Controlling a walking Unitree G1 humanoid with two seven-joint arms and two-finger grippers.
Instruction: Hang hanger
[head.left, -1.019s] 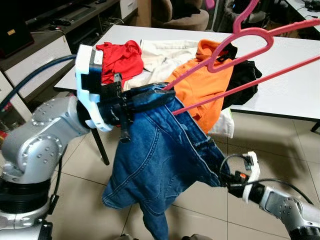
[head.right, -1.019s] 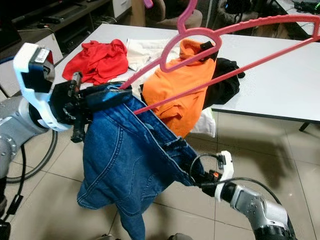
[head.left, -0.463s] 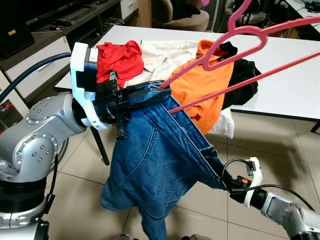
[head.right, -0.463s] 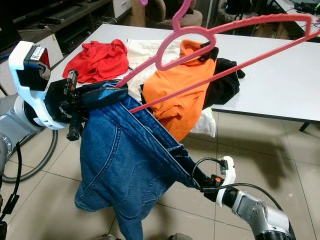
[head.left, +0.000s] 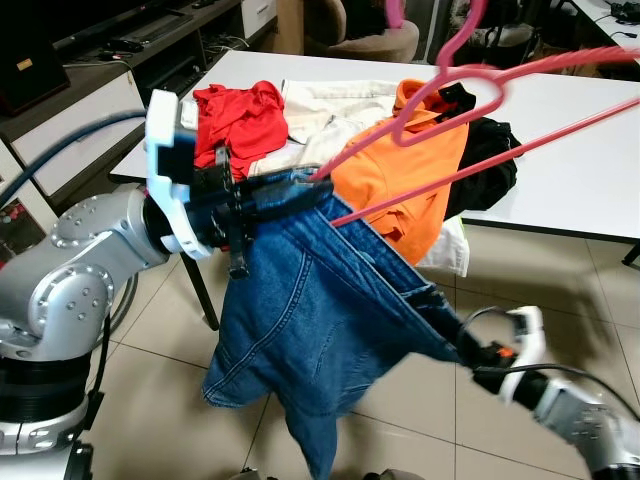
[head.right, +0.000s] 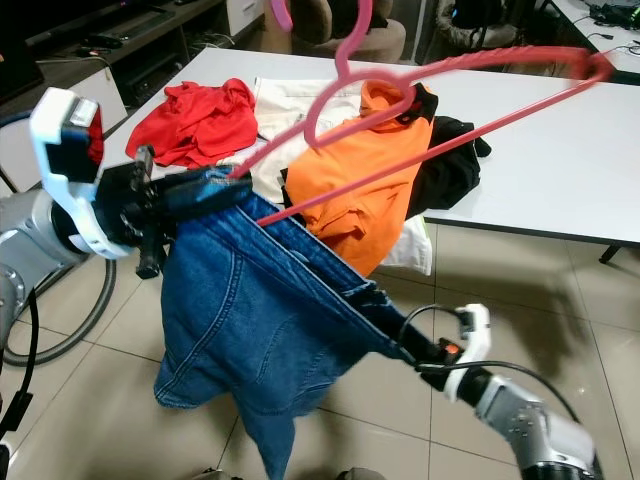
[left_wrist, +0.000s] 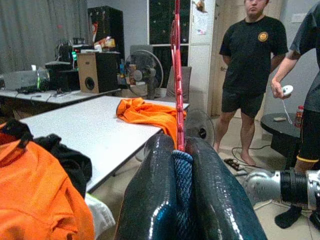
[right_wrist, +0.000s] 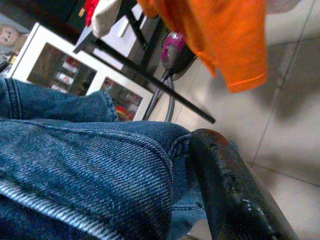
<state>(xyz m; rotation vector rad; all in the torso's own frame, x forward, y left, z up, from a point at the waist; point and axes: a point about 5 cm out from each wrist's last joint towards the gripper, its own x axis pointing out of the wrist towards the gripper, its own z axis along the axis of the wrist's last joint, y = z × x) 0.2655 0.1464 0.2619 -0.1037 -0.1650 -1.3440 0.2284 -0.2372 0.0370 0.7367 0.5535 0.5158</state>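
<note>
Hanger (head.left: 470, 95) carries jeans (head.left: 320, 330), pinched by your left hand (head.left: 262, 200); right hand (head.right: 425, 355) grips the waistband. Next, find a rail.

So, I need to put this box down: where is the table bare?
The white table is bare to the right of the black garment, beneath the pink hanger. Its left end is crowded with the red garment, cream cloth and orange shirt.
</note>
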